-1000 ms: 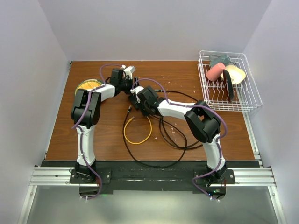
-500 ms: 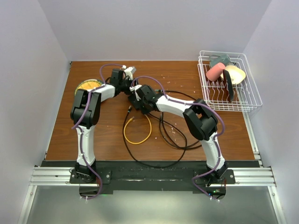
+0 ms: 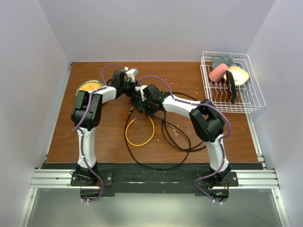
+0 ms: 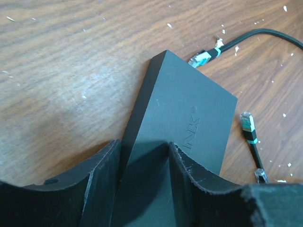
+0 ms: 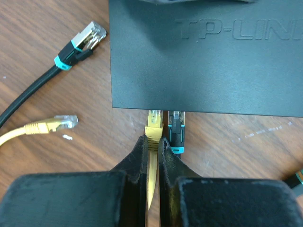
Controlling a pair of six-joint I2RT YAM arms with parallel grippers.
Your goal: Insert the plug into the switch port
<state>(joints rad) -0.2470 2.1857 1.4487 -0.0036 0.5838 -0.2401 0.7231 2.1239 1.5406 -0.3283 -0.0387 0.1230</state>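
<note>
1. Plug, the yellow one, is held by the right end effector, whose two fingers are clenched on the yellow cord just behind it.
2. Its tip meets the near long edge of the switch. The switch port is hidden under the box's top face, so how far in the plug sits cannot be told.
3. Just beside it on the right, one black plug with a teal band sits at the same edge, making two plugs at the switch.
4. Two more lie loose on the counter to the left: one teal-banded plug on a black cord and one spare yellow plug.
5. The left end effector is closing on the switch from the opposite end, with one finger on each side.
6. Farther out, seen from above, one yellow cable loop and a tangle of black cables lie on the counter. One white wire rack stands at the far right and one yellow bowl at the far left.
</note>
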